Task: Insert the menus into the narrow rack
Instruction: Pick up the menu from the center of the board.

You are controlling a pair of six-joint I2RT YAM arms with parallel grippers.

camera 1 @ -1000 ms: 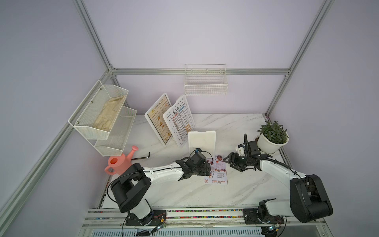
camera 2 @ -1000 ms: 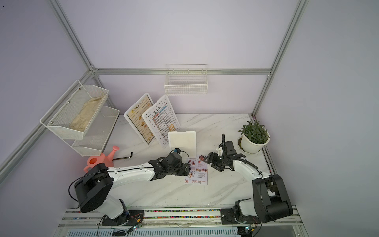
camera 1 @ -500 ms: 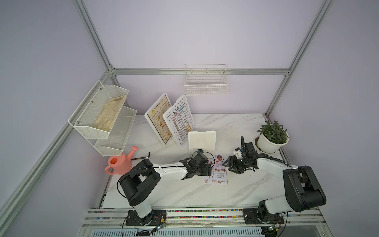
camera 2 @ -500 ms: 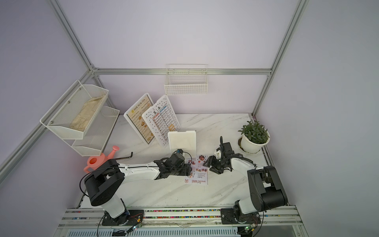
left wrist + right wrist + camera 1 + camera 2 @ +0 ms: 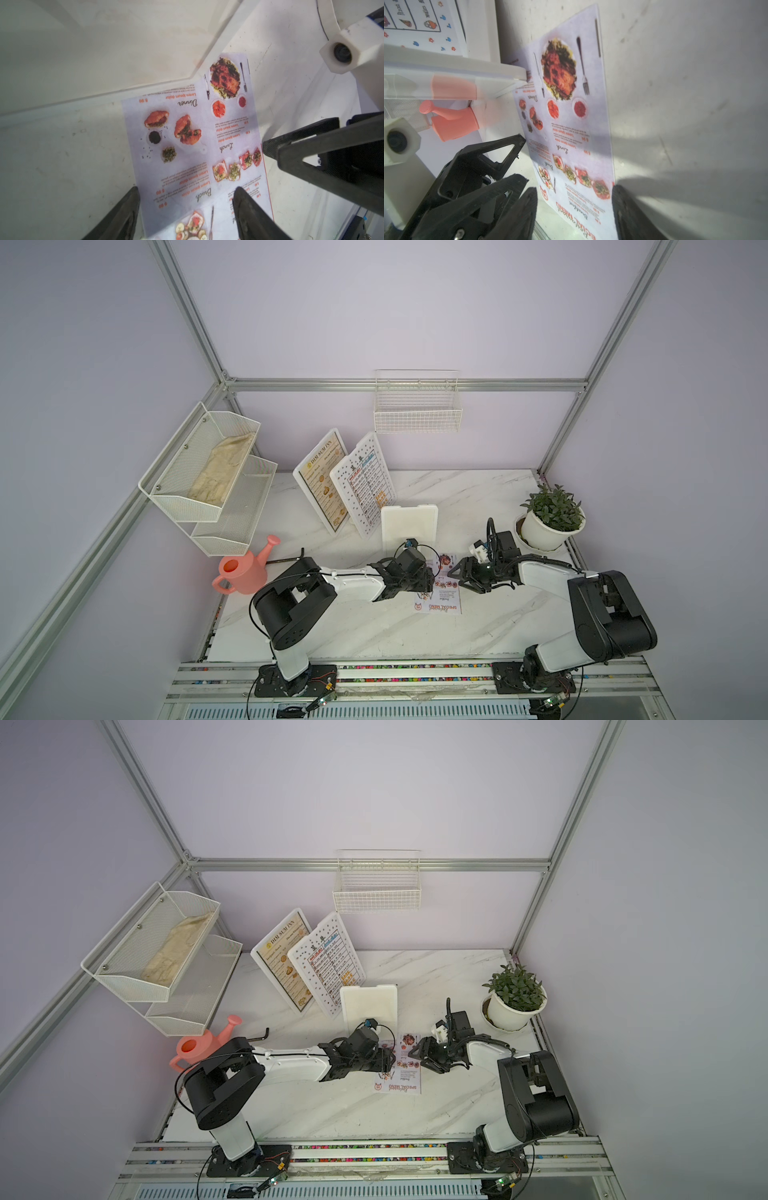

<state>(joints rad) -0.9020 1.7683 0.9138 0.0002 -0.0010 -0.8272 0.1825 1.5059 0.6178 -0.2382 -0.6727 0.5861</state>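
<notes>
The small "SPECIAL MENU" leaflet (image 5: 442, 593) (image 5: 405, 1077) lies flat on the marble table, one corner by the foot of the rack. My left gripper (image 5: 430, 578) (image 5: 186, 191) is low at its left side and open, with one finger on the table and the other over the print (image 5: 187, 145). My right gripper (image 5: 457, 576) (image 5: 574, 190) is open at the leaflet's (image 5: 571, 124) right edge, straddling it. Neither grips anything. The "DIM SUM INN" menu (image 5: 324, 481) and the grid menu (image 5: 363, 485) stand tilted behind the white panel (image 5: 409, 526) of what looks like the narrow rack.
A potted plant (image 5: 550, 516) stands close behind the right arm. A pink watering can (image 5: 245, 570) and a black hex key (image 5: 291, 559) lie left of the left arm. A mesh shelf (image 5: 208, 481) hangs on the left wall and a wire basket (image 5: 417, 406) on the back wall.
The left gripper has moved a little to the right over the leaflet. The right gripper has crept left to the leaflet's right edge. The leaflet has not moved.
</notes>
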